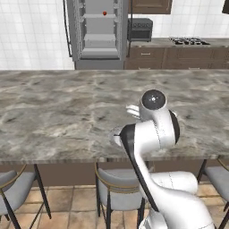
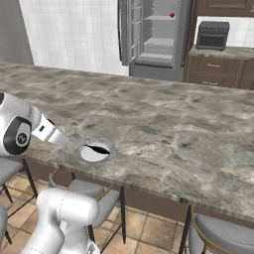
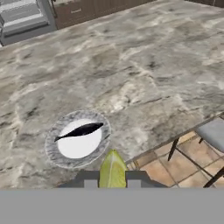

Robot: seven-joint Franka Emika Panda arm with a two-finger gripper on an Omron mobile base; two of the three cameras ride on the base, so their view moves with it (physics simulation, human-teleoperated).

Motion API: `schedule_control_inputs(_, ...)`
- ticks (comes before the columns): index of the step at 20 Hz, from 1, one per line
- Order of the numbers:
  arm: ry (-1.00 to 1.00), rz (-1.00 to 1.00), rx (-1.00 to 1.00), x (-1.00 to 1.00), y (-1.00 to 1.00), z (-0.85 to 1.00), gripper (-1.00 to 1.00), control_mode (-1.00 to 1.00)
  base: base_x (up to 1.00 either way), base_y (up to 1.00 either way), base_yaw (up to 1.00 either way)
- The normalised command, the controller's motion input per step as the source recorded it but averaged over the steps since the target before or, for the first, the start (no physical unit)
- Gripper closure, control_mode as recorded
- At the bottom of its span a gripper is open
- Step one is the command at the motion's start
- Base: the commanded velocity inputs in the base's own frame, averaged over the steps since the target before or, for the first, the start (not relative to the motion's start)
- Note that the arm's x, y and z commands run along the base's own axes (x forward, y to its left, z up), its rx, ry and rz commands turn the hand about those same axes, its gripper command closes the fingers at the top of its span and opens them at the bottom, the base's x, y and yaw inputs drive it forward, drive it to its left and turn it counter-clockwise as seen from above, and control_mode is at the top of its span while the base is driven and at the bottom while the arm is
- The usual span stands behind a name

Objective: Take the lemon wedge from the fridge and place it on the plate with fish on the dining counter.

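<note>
- Lemon wedge (image 3: 113,169) sits pinched between the two dark fingertips (image 3: 90,180), pointed end sticking out past them; yellow-green, a pale crease running down its middle.
- Gripper (image 3: 112,183) jaws narrow, closed on the wedge from both sides.
- In the hand view the wedge's tip lies just beside the near rim of the plate with fish (image 3: 53,151), at the plate's lower right. Whether wedge and plate touch, I cannot tell.
- Plate: round, pale grey, marbled rim, white centre. One thin dark fish (image 3: 79,131) lies across it, tilted.
- Plate sits on the dining counter (image 2: 163,129), close to the counter's near edge, above the stools (image 2: 217,237).
- From the right base view the arm's white wrist (image 2: 48,131) reaches toward the plate (image 2: 95,150) from the left; fingers not clear there.
- Fridge (image 1: 98,31) across the room, doors open, shelves lit. One small red-orange round fruit (image 1: 104,13) on an upper shelf.
- Dark toaster oven (image 1: 140,29) on the brown-cabinet counter next to the fridge; stove burners (image 1: 189,41) further right.
- No readable labels or writing anywhere.
</note>
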Motion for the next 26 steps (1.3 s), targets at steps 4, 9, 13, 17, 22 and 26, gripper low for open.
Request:
schedule_control_inputs(4,0.14,-0.49,0.09,0.44,0.36,-0.18,1.00,-1.00,0.00,0.00,0.00)
schedule_control_inputs(9,0.31,-0.28,0.48,0.66,-0.58,-0.28,1.00,-1.00,0.00,0.00,0.00)
schedule_control_inputs(13,0.21,-0.12,0.43,0.61,-0.75,-0.25,1.00,-1.00,0.00,0.00,0.00)
schedule_control_inputs(17,0.00,0.00,0.04,0.15,0.00,-0.21,1.00,-1.00,0.00,0.00,0.00)
schedule_control_inputs(22,0.00,0.00,0.13,0.44,0.06,-0.54,1.00,-1.00,0.00,0.00,0.00)
schedule_control_inputs(26,0.00,0.00,0.06,0.44,0.27,-0.51,1.00,-1.00,0.00,0.00,0.00)
